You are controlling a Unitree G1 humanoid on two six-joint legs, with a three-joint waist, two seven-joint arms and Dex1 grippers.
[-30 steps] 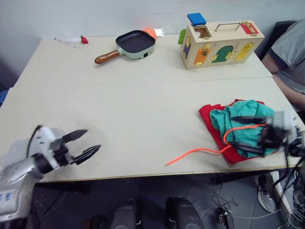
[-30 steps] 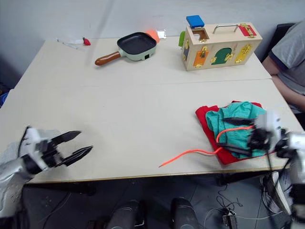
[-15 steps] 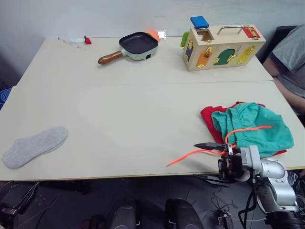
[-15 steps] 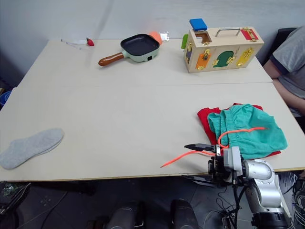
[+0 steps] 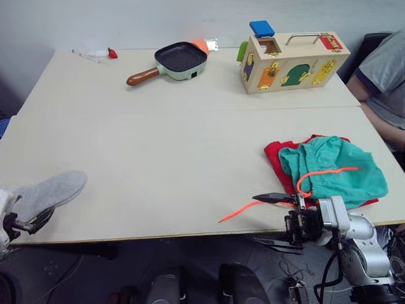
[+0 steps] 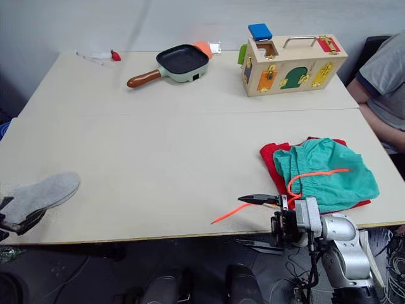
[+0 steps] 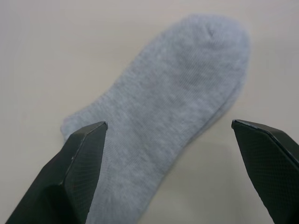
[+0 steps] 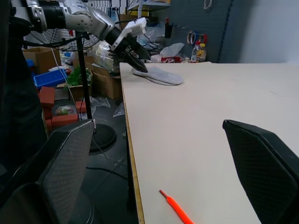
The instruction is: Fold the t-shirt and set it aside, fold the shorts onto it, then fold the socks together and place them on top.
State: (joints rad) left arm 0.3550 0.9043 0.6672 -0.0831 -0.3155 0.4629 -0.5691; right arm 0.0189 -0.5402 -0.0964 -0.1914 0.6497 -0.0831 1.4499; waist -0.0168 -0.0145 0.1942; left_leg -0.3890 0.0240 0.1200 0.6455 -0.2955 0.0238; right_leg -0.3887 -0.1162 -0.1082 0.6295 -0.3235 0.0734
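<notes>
my left tool, spread open over the socks near the bench edge, could nudge them off.

No text, label, brand, number or sign could be read on anything in these views.

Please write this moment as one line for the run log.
shorts on t-shirt | socks at table near-left edge | left gripper open, over socks | right gripper open, past near edge
</notes>
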